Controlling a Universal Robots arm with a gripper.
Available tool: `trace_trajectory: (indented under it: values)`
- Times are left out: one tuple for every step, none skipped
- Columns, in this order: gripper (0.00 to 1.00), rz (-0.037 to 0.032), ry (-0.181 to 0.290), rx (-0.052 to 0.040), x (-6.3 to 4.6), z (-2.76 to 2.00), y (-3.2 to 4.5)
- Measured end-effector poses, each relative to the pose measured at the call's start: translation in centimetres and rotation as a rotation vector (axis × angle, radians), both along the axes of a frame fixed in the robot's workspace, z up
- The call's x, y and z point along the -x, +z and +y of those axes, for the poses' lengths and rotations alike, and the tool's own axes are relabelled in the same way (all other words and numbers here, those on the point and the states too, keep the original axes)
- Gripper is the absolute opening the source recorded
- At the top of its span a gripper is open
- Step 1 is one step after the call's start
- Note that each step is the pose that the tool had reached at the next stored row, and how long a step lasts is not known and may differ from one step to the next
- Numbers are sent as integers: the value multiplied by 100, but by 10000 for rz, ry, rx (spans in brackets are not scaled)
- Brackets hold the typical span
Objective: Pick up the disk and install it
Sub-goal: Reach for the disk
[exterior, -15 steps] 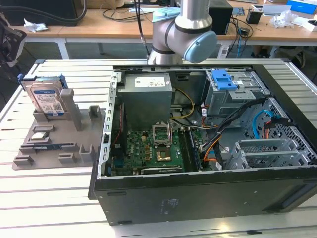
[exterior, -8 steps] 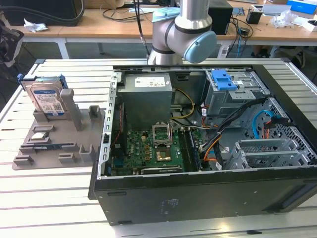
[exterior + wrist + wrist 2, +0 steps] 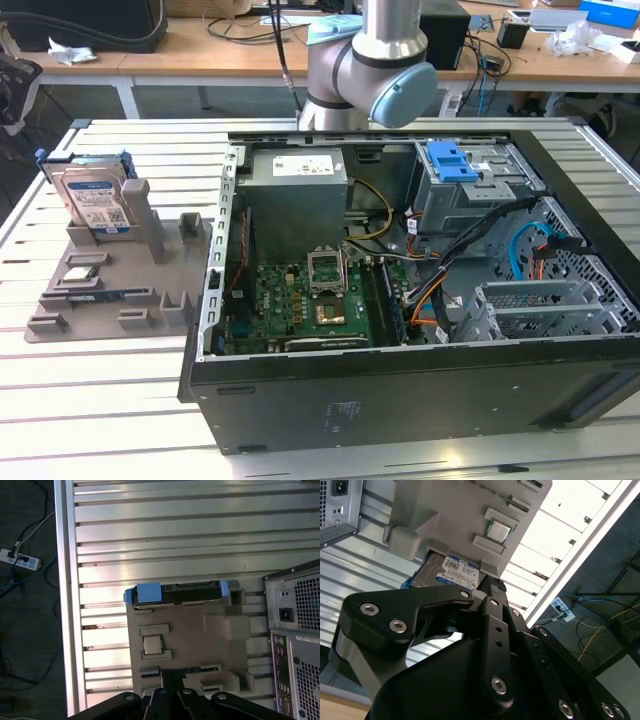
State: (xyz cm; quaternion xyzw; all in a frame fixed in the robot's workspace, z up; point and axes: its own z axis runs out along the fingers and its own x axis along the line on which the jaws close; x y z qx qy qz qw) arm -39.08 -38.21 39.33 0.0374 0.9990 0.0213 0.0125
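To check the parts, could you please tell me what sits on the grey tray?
The disk stands on edge in a slot of the grey tray; a square chip lies flat. A tray post covers one edge of the disk.

On my exterior view, the tray (image 3: 135, 288) lies on the counter (image 3: 100, 420) at nine o'clock from the computer case (image 3: 400, 400), just beside it. The disk (image 3: 95, 200) stands on edge at the tray's eleven o'clock corner, and the processor chip (image 3: 82, 274) lies flat at six o'clock from it. Inside the case, I see the power supply (image 3: 297, 190) at twelve o'clock from the motherboard (image 3: 290, 305) and the drive cage (image 3: 470, 185) at two. The arm (image 3: 370, 70) rises behind the case.
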Motion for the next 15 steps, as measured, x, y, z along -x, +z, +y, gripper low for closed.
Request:
trace_trajectory:
  values:
    - [10,0,0,7,0,18,0]
    - [10,-1,0,20,0,49,0]
    - [10,0,0,31,0,70,0]
    - [10,-1,1,47,0,96,0]
    - [10,-1,1,58,2,113,-1]
    - [10,0,0,78,11,135,-1]
    - [10,-1,0,93,18,146,-1]
    - [10,-1,0,122,31,165,-2]
    - [10,0,0,139,45,180,-3]
    - [10,1,1,143,54,190,-4]
    - [10,1,2,144,55,190,-4]
    - [10,0,3,143,55,190,-5]
    - [10,-1,1,142,57,191,-5]
    - [10,-1,1,143,57,191,-5]
    - [10,-1,0,143,57,191,-5]
